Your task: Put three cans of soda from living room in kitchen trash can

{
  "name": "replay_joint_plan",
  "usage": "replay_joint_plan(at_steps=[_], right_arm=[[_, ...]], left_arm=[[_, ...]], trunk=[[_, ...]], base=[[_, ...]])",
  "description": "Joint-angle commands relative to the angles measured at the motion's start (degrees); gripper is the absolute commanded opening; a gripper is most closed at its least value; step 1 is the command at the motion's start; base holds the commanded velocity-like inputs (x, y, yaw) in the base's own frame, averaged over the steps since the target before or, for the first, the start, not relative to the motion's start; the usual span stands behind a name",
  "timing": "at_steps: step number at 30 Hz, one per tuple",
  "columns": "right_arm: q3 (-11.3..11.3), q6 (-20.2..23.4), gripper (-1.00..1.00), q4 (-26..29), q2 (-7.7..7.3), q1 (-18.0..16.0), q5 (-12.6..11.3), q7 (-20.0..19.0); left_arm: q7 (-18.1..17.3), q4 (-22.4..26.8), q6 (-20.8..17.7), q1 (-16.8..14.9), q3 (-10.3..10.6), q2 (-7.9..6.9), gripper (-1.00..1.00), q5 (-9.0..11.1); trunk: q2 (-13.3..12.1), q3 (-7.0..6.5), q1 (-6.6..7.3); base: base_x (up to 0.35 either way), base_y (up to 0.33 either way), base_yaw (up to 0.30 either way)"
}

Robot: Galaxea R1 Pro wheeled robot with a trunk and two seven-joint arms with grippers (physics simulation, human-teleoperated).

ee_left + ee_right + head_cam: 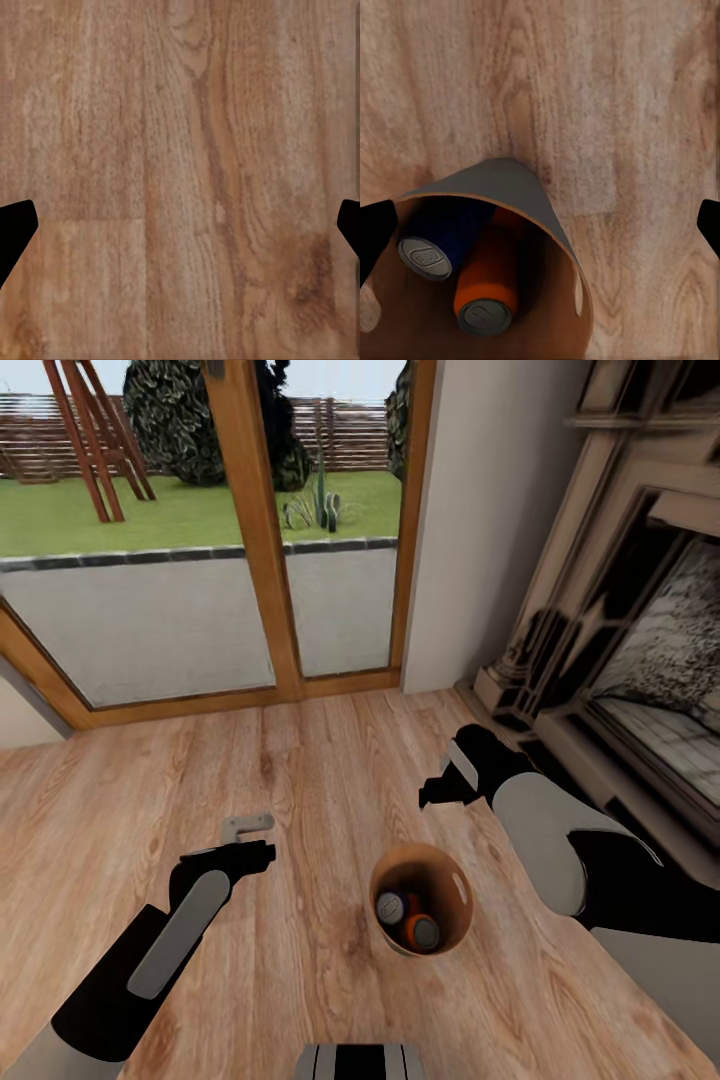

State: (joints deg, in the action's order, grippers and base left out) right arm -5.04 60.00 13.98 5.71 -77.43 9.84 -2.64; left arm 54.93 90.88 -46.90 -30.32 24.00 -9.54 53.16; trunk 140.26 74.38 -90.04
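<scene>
**Cans in bin, living-room floor, both jaws empty**

The tash can (447, 880) stands upright on the light wood floor (330, 760), just ahead of the robot's base and between the two arms. Its copper-brown inside faces the head camera. Inside it lie a dark blue can (439, 240) and an orange can (487, 285), side by side and touching, grey tops toward the rim. A sliver of orange shows behind them in the right wrist view; it may be a third can, but the view is too poor to confirm.

The left gripper (255, 838) hangs over bare floor to the left of the bin, well apart from it. Its jaws are spread wide, with nothing between them; in the left wrist view only wood grain lies between the fingertips (13, 232).

The right gripper (440, 785) hovers beyond the bin, near its far rim. Its jaws are likewise spread and empty.

Wood-framed glass doors (260, 530) stand ahead, and a stone fireplace (620, 600) is at the right.
</scene>
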Motion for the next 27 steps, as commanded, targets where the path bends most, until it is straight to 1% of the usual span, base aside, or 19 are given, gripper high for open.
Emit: replay_joint_plan(at_steps=[1, 5, 6, 9, 11, 12, 15, 18, 19, 22, 23, 27], right_arm=[[0.1, 0.0, 1.00, 0.5, 0.03, 0.0, 0.0, 0.0], [0.1, 0.0, 1.00, 2.8, 0.74, 0.2, -0.1, 0.0], [0.8, 0.0, 1.00, 8.5, 1.33, 2.3, -0.2, 0.0], [2.2, 0.0, 1.00, 11.3, 1.50, 3.4, -0.3, -0.1], [3.9, 0.0, 1.00, 13.4, 1.60, 4.9, -0.3, -0.1], [4.1, 0.0, 1.00, 14.0, 1.61, 5.3, -0.2, -0.1], [5.0, 0.0, 1.00, 19.2, 1.71, 8.7, -0.3, -0.1], [5.3, 0.0, 1.00, 21.4, 1.73, 10.5, -0.2, -0.1], [6.0, 0.0, 1.00, 22.8, 1.71, 11.6, -0.2, -0.1], [8.0, 0.0, 1.00, 25.7, 1.69, 13.6, -0.2, -0.1], [9.3, 0.0, 1.00, 28.5, 1.68, 15.5, -0.2, -0.1], [11.3, 0.0, 1.00, 35.6, 1.68, 20.3, -0.2, -0.1]], left_arm=[[0.0, 0.0, 0.0, 0.0, 0.0, 0.10, 1.00, 0.0], [0.0, 0.0, -0.1, 0.0, -0.2, 0.07, 1.00, 0.1], [-0.1, 0.0, -0.2, 0.0, -0.4, 0.06, 1.00, 0.1], [-0.1, 0.0, -0.2, 0.0, -0.5, 0.01, 1.00, 0.1], [-0.1, 0.0, -0.2, 0.0, -0.5, 0.02, 1.00, 0.1], [-0.1, 0.0, -0.2, 0.0, -0.5, 0.02, 1.00, 0.1], [-0.1, 0.0, -0.2, 0.0, -0.5, 0.04, 1.00, 0.1], [-0.1, 0.0, -0.1, 0.0, -0.4, 0.05, 1.00, 0.1], [-0.1, 0.0, -0.1, 0.0, -0.4, 0.05, 1.00, 0.1], [-0.2, 0.0, -0.1, 0.0, -0.4, 0.03, 1.00, 0.1], [-0.4, 0.0, -0.1, 0.0, -0.4, 0.01, 1.00, 0.1], [-0.9, 0.0, 0.0, 0.0, -0.4, -0.02, 1.00, 0.0]], trunk=[[-0.4, -0.18, 0.22], [-2.0, -0.90, 1.10], [-2.4, -1.08, 1.32], [-3.6, -1.62, 1.98], [-4.4, -1.98, 2.42], [-4.8, -2.16, 2.64], [-6.0, -2.70, 3.30], [-7.2, -3.24, 3.96], [-7.6, -3.42, 4.18], [-8.8, -3.95, 4.84], [-9.2, -4.13, 5.05], [-10.8, -4.85, 5.93]], base=[[0.000, 0.000, 0.000], [0.000, 0.000, 0.000], [0.000, 0.000, 0.000], [0.000, 0.000, 0.000], [0.000, 0.000, 0.000], [0.000, 0.000, 0.000], [0.000, 0.000, 0.000], [0.000, 0.000, 0.000], [0.000, 0.000, 0.000], [0.000, 0.000, 0.000], [0.000, 0.000, 0.000], [0.000, 0.000, 0.000]])
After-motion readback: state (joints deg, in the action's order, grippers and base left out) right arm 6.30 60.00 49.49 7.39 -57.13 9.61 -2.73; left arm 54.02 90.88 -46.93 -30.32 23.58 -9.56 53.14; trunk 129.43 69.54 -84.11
